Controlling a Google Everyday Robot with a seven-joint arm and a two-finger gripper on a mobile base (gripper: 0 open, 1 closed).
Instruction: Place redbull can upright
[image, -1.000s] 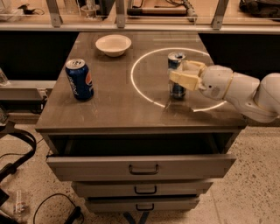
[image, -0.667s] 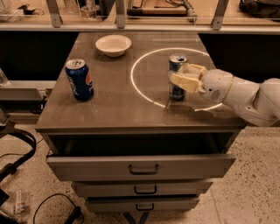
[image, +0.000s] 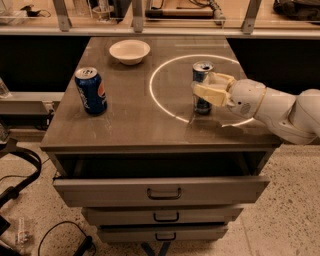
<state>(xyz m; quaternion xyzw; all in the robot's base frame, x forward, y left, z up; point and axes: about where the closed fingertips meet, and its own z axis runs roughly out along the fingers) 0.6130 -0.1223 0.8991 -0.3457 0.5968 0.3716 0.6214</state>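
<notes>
Right of centre in the frame, on the grey table (image: 125, 127), the redbull can (image: 202, 70) stands with its long axis vertical and its silver top facing up. It sits inside the bright light ring (image: 151, 94) cast on the tabletop, toward the ring's right half. Its base looks to be down on the surface, though the dark lower end makes that hard to confirm.

My gripper (image: 204, 84) comes at it from the right of the frame. The can lies straight ahead of my wrist, between the two pale fingers (image: 210, 93) at about mid-height. One finger crosses the can's near side and the other passes behind it, and as far as I can see they are standing off the can rather than clamped on it. My arm (image: 272, 106) reaches in low and nearly level from the right edge, its white forearm hanging over the table's right rim and the wrist turned so the fingers lie roughly horizontal.

Since the can is already vertical, I judge that what remains is to pull back cleanly to the right, along the line I came in on, without dragging it over.

Well apart, at centre left, stands the wider Pepsi can (image: 91, 91), with a white bowl (image: 129, 51) further up the frame. Below the tabletop the top drawer (image: 160, 187) is pulled out.
</notes>
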